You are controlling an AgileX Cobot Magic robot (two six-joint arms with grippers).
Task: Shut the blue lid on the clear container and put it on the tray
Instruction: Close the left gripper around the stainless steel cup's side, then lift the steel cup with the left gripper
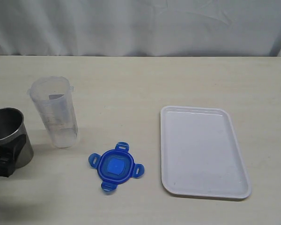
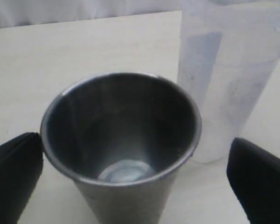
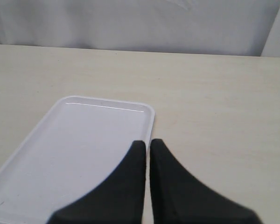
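Note:
The clear container stands upright and uncapped at the left of the table, also seen in the left wrist view. The blue lid lies flat on the table to its right and nearer, flaps spread. Further right lies the white tray, with nothing on it. My left gripper is open, its fingers on either side of a steel cup, with a gap on one side. My right gripper is shut and holds nothing, hovering short of the tray; the exterior view does not show it.
The steel cup stands at the far left, just beside the clear container. A white curtain hangs behind the table's far edge. Bare tabletop lies between the container and the tray.

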